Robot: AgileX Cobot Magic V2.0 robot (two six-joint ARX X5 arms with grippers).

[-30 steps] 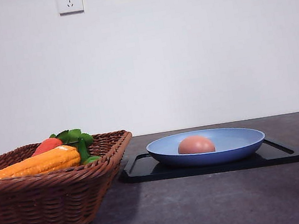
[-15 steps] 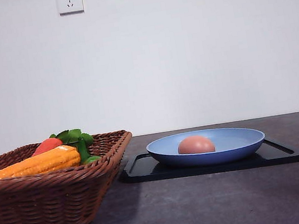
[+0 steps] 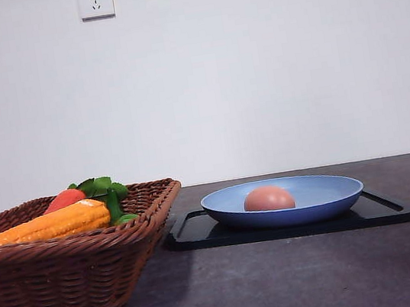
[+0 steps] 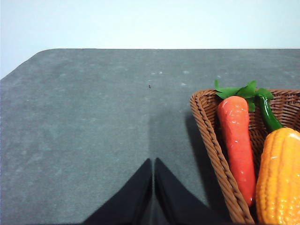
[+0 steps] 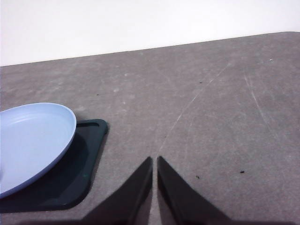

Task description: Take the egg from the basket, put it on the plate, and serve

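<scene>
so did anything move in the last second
Nothing visibly changed. The egg lies in the plate on the tray, with the carrot and corn in the basket, all as before.

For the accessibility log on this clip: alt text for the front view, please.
A reddish-brown egg lies in a blue plate on a black tray, on a dark table. To its left, a wicker basket holds a corn cob and a carrot.
</scene>
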